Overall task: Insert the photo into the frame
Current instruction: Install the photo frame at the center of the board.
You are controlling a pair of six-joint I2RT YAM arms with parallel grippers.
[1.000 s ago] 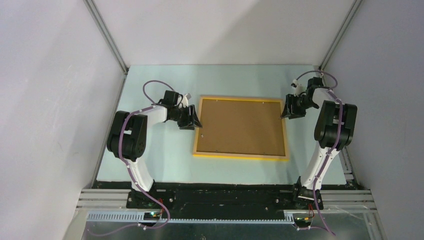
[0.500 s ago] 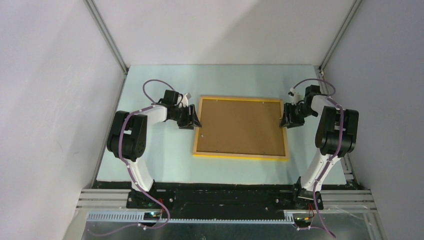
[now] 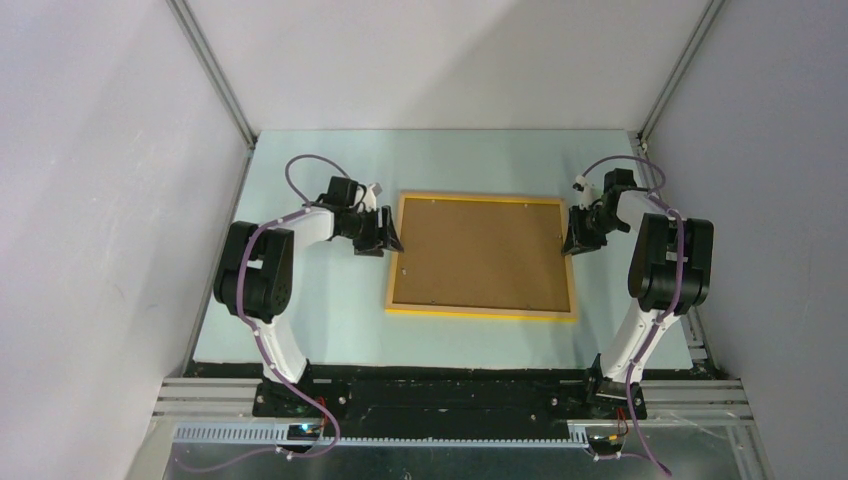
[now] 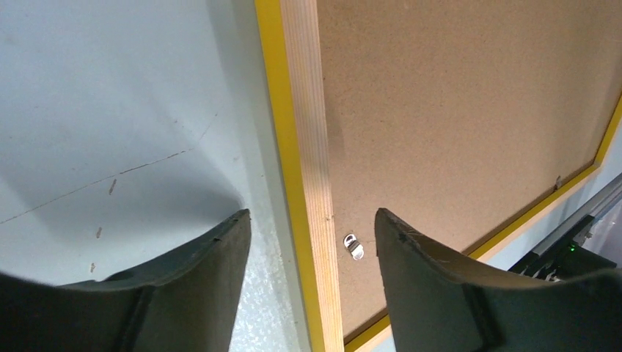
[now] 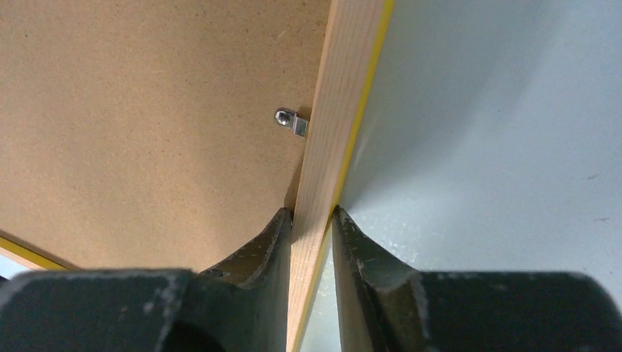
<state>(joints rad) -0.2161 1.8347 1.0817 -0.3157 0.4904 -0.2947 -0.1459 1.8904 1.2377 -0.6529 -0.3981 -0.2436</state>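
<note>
The frame [image 3: 480,311] lies flat in the middle of the table, back side up, its narrow yellow-orange edges around a brown backing board [image 3: 482,252]. The photo is hidden. My left gripper [image 3: 388,243] is open at the frame's left edge. In the left wrist view its jaws [image 4: 312,213] straddle the wooden rail [image 4: 304,147], touching nothing, with a small metal clip [image 4: 354,246] between them. My right gripper [image 3: 570,240] is at the right edge. In the right wrist view its fingers [image 5: 313,211] are shut on the frame's rail [image 5: 341,95], one on the backing side, one on the outer side.
The pale blue table mat [image 3: 320,300] ends at grey walls left, right and behind. A second metal clip [image 5: 292,122] sits on the backing board [image 5: 147,110] just ahead of my right fingers. Both arm bases stand at the near edge.
My right gripper has come down onto the frame's right rail and closed on it. My left jaws have widened slightly and stayed at the left rail.
</note>
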